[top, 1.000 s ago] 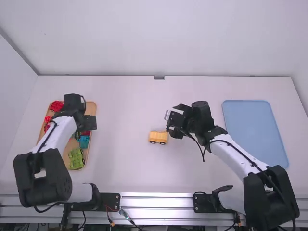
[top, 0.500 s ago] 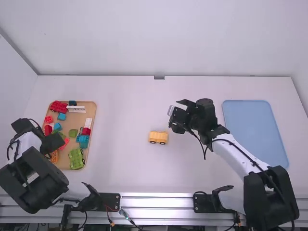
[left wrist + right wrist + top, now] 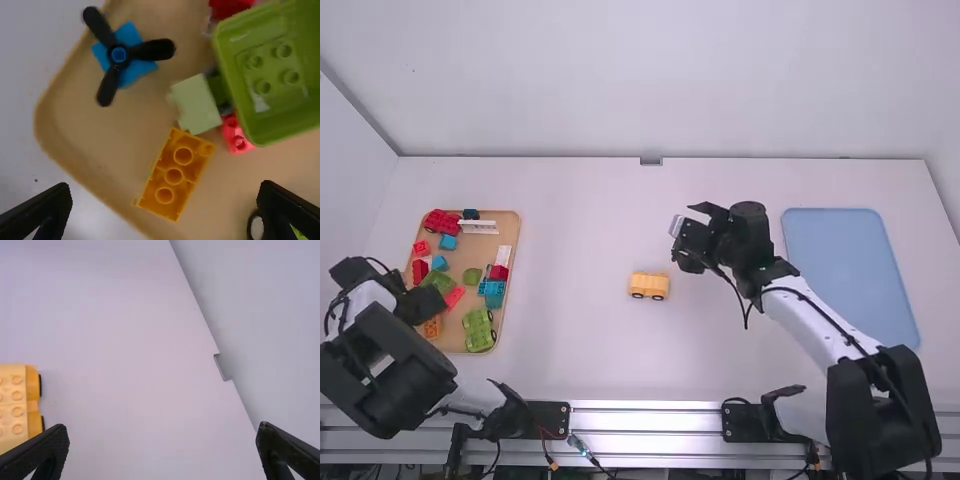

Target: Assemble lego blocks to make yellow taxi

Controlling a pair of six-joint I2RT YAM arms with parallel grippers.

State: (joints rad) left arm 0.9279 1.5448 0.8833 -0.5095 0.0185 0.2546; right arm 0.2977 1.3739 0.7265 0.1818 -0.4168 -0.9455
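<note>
Gaping empty, one left hand (image 3: 420,303), one right hand (image 3: 690,236), one yellow car (image 3: 649,285), two trays (image 3: 510,228)

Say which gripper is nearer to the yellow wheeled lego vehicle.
Right. The right gripper hovers just right of the vehicle and slightly beyond it; the left gripper is over the brown tray, far left.

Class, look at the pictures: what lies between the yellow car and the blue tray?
In the high view, the right arm crosses between the yellow car and the blue tray.
</note>
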